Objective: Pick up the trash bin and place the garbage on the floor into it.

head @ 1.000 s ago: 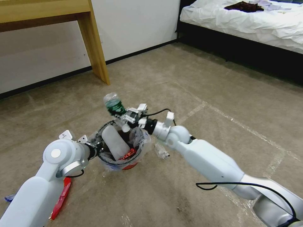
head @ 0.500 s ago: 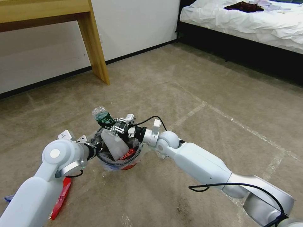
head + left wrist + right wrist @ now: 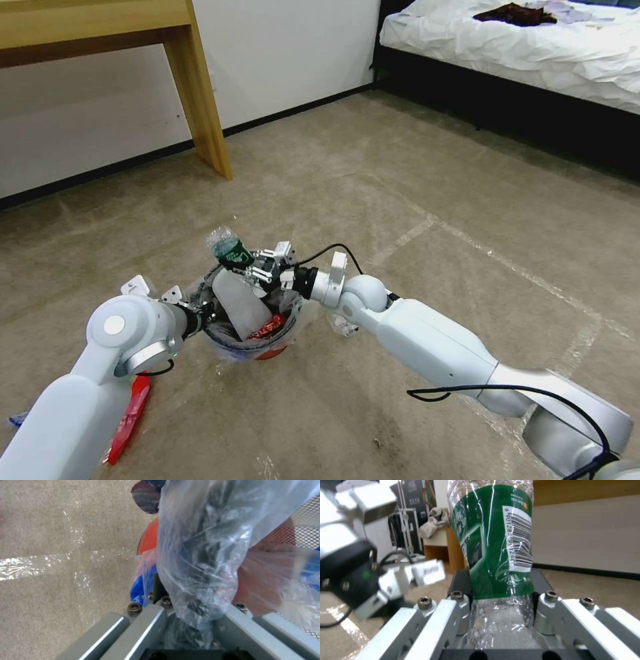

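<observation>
**Bottle held over bin rim; bin gripped on its left side**

Landmark: trash bin [image 3: 250,333], dark wire mesh, lined with a crinkled clear bag [image 3: 200,555], apparently raised just off the carpeted floor [image 3: 433,167]; contact with the carpet cannot be confirmed.

Left gripper [image 3: 200,313]: at the bin's left rim, closed on rim and liner. Confirmed in the left wrist view, with jaws clamped over bunched plastic and mesh wall [image 3: 148,537] showing beside it.

Right gripper [image 3: 261,270]: above the bin's far rim, jaws closed on a clear bottle with green label [image 3: 229,249]. Bottle tilted, its free end pointing up and away from the bin, over the far-left rim. Right wrist view shows fingers [image 3: 550,610] pressed against both sides of the bottle, at the lower part of the label.

Inside the bin: a flat white slipper [image 3: 237,303] standing on end against the far wall; a red wrapper [image 3: 268,327] beside it, nearer the right wall.

Outside the bin: a clear crumpled piece [image 3: 343,325] on the carpet just to the right, partly hidden under the right arm. A red wrapper strip [image 3: 130,417] on the carpet to the near left, beside the left forearm. Shiny tape lines [image 3: 427,230] crossing the carpet well to the right. Wooden table leg [image 3: 200,93] well beyond the bin, by the wall.
</observation>
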`<state>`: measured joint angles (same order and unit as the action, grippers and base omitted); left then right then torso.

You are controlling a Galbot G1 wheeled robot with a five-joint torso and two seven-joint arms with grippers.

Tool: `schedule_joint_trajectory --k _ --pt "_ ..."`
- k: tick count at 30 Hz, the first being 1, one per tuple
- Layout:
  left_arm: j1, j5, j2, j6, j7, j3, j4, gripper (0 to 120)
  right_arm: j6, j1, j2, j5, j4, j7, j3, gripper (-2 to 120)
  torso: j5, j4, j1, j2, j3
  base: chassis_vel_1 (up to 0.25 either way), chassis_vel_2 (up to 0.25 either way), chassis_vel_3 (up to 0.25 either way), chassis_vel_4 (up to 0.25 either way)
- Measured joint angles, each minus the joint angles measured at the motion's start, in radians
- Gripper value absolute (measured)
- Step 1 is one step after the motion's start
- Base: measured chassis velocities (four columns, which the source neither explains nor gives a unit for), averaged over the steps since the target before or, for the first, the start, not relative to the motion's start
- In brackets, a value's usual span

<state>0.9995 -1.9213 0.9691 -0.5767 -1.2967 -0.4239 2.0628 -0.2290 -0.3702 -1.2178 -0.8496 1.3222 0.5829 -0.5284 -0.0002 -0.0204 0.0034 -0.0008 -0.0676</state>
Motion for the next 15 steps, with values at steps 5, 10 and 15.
schedule_joint_trajectory --k 5,10,15 --pt "-0.004 -0.009 -0.005 0.002 -0.002 -0.004 0.004 0 -0.007 -0.001 0.004 0.011 -0.009 0.01 -0.006 45 0.0 0.0 0.0 0.0 0.0 0.0 0.0 0.0 0.0" --pt "-0.008 -0.019 -0.009 0.005 -0.004 -0.007 0.007 0 -0.007 0.002 0.014 0.021 -0.016 0.034 -0.015 64 0.0 0.0 0.0 0.0 0.0 0.0 0.0 0.0 0.0" --pt "-0.013 -0.022 -0.009 0.006 -0.005 -0.007 0.008 0 -0.007 0.002 0.016 0.027 -0.019 0.041 -0.022 82 0.0 0.0 0.0 0.0 0.0 0.0 0.0 0.0 0.0"
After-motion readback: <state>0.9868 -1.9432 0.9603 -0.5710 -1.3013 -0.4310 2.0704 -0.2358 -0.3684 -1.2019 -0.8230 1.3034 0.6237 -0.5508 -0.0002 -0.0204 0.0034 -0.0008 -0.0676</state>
